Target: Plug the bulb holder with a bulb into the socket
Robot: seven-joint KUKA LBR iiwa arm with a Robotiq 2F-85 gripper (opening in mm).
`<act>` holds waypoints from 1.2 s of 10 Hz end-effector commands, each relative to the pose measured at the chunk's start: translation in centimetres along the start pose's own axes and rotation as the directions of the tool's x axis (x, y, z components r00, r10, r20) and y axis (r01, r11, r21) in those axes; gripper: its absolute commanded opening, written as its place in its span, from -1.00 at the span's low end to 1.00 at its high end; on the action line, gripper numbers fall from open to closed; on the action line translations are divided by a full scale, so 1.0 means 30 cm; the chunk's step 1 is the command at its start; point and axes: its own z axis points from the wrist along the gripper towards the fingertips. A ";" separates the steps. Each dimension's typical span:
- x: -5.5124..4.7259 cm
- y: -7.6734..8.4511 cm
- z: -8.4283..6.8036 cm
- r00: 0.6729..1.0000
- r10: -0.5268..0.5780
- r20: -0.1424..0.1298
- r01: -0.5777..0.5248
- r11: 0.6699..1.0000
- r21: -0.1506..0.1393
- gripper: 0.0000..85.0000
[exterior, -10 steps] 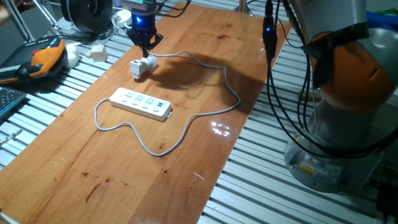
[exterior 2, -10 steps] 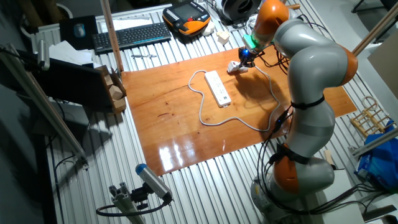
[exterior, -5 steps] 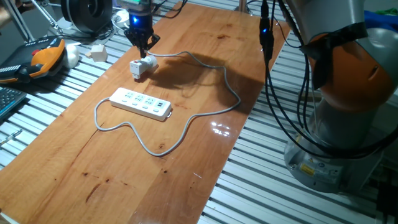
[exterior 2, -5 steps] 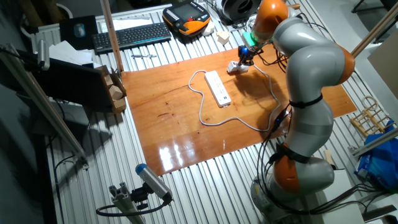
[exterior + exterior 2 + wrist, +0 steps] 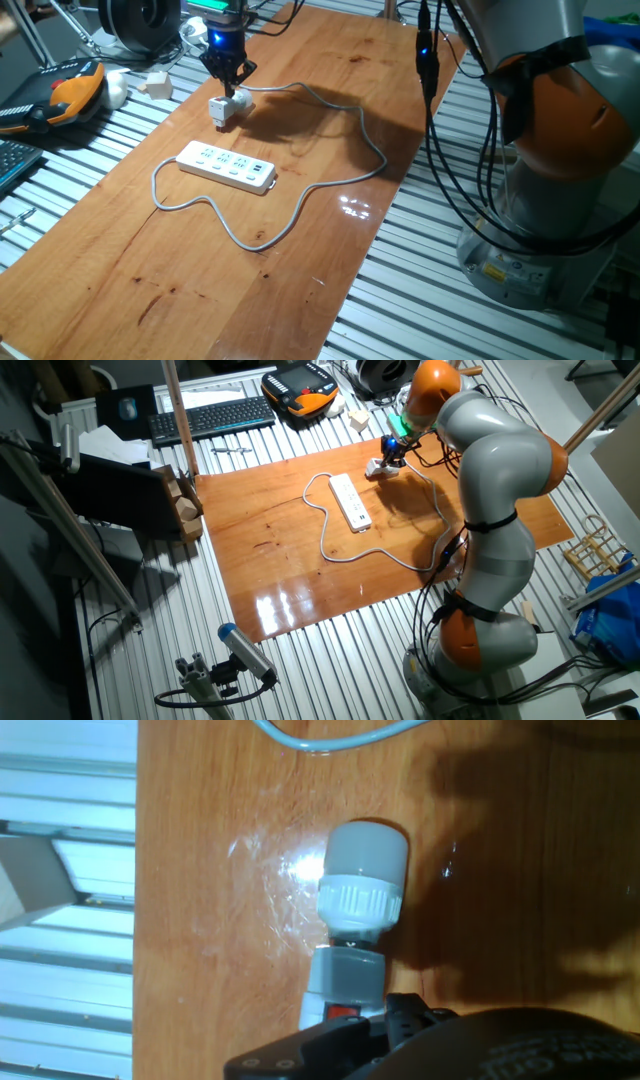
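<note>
The bulb holder (image 5: 228,107) lies on its side on the wooden table, near the far left edge. In the hand view its grey-white body (image 5: 343,982) shows a small red mark, and the bulb (image 5: 366,850) points away from me. My gripper (image 5: 233,86) hangs just above the holder, also seen as the gripper (image 5: 391,450) in the other fixed view. Only its dark housing (image 5: 430,1040) shows at the bottom of the hand view, covering the holder's near end. The finger gap is not visible. The socket (image 5: 227,166), a long white strip, lies flat a short way in front of the holder.
The socket's pale grey cable (image 5: 372,150) loops widely over the table and passes close behind the holder. A whitish cube (image 5: 157,83) and an orange pendant (image 5: 70,92) sit on the metal slats left of the table. A keyboard (image 5: 210,417) lies further off.
My gripper has barely moved, staying just over the holder. The holder, socket and cable have not moved.
</note>
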 end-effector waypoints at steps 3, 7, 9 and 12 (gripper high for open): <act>0.000 0.000 0.000 0.998 -0.065 0.017 0.064 0.996 0.063 -1.00; 0.000 0.000 0.000 0.998 -0.061 -0.015 0.062 0.994 0.085 -1.00; 0.000 0.000 0.000 0.999 -0.004 -0.046 0.007 0.998 0.070 -1.00; -0.002 0.002 0.002 0.998 0.025 -0.051 -0.020 0.994 0.110 -1.00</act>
